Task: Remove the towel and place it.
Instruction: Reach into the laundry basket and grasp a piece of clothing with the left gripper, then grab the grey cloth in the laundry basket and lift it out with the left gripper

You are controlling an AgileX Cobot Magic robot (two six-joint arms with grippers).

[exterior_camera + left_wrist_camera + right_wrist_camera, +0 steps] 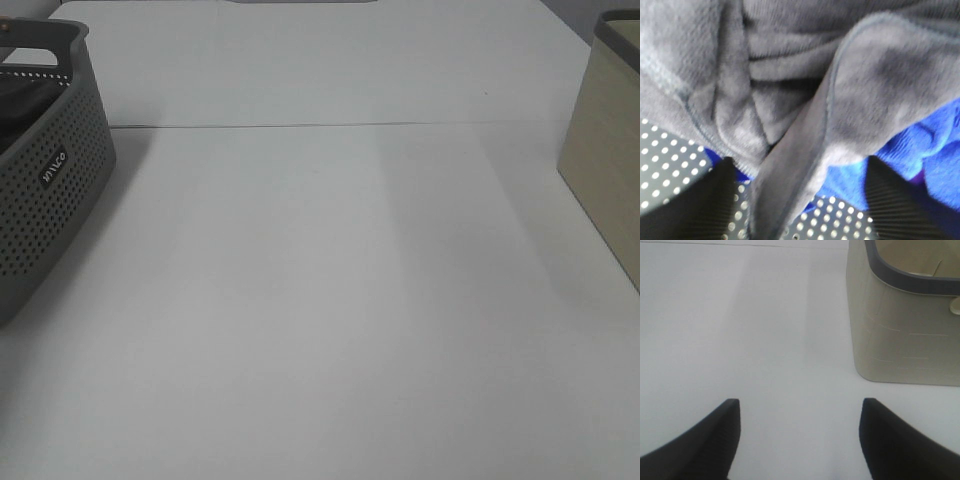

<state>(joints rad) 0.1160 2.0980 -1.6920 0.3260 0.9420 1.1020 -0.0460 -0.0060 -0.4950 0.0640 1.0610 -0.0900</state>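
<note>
Towel (790,90), soft dark-grey terry, lies bunched in the perforated grey basket (50,200) at the upper left of the high frame, over a blue cloth (920,155). One hemmed fold runs from bottom centre toward upper right of the left wrist frame, between the spread, unclamped fingers of the left tool (800,200). The right tool (800,440) hangs released and empty above the white table (330,300), well apart, so the left arm is nearer.

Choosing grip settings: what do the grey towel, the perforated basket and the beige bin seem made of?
The grey towel looks like soft terry cloth: fuzzy matte pile, stitched hem, loose folds. The perforated basket looks like moulded matte plastic: even round holes, a logo badge. The beige bin is probably plastic with a faint line pattern and dark rim; uncertain.
</note>
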